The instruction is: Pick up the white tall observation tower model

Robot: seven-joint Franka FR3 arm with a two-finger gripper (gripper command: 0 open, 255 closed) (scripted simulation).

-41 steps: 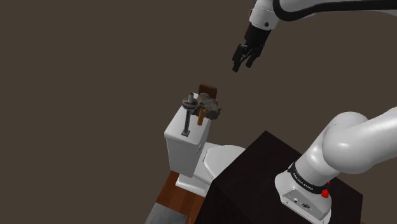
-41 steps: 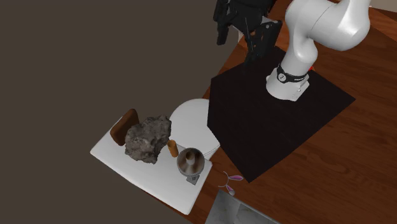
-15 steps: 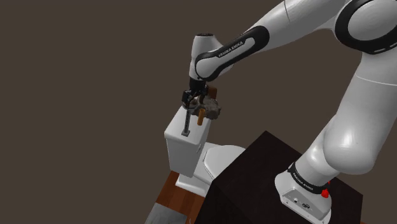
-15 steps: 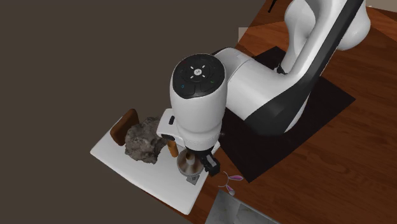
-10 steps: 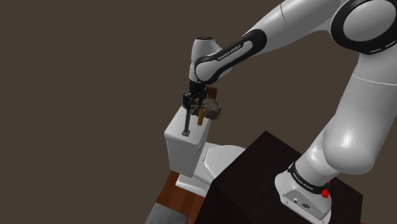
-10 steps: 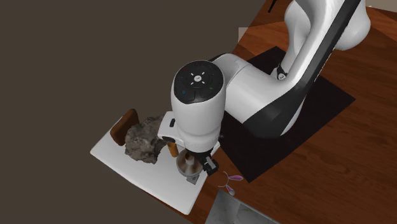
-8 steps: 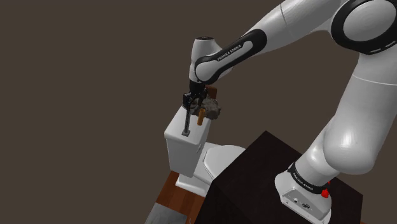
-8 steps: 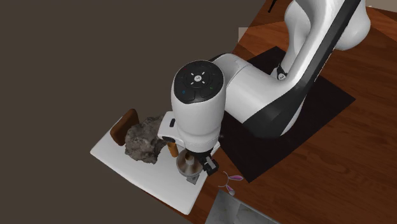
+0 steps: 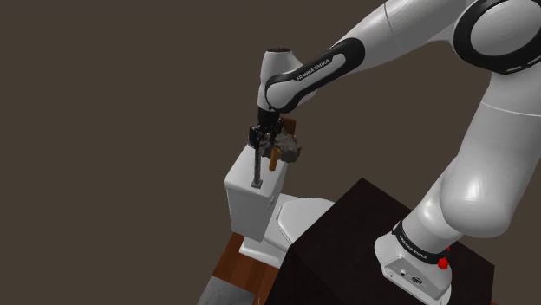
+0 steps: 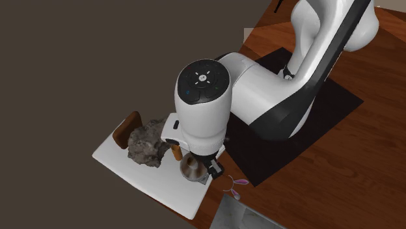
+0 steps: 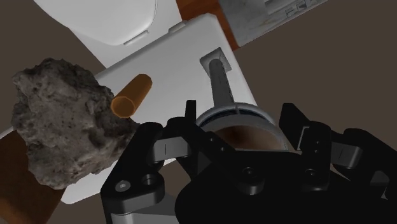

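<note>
**A:** How does the gripper stand?

**B:** The gripper [image 11: 240, 119] [image 9: 260, 135] is spread wide. Its black fingers [image 11: 296, 127] press on both sides of the tower model's [image 11: 221, 83] [image 9: 257, 165] [image 10: 190, 166] round, brown-topped head. It hangs from the white arm straight down over the toilet's tank lid [image 11: 184, 54] [image 9: 241, 176] [image 10: 123, 161].

**A:** And the model itself?

**B:** It is upright, a thin grey shaft on a small square foot, over one end of the lid. I cannot tell whether the foot touches the lid.

**A:** What else is on the lid?

**B:** Just beside the model stands a short orange-brown cylinder [image 11: 130, 95] [image 10: 175, 151]. Next to that, near the lid's middle, sits a rough grey rock [image 11: 57, 133] [image 10: 149, 144] [image 9: 287, 148]. A brown rounded piece [image 10: 125, 129] [image 11: 19, 184] stands at the lid's opposite end.

**A:** And off the lid?

**B:** The white toilet bowl [image 9: 299, 217] [image 11: 108, 19] runs along the lid's long side, with the black stand [image 9: 347, 247] [image 10: 286, 130] past it. Down on the wooden floor [image 10: 338, 162], near the lid's tower end, lies a small purple thing [image 10: 235, 187].
</note>
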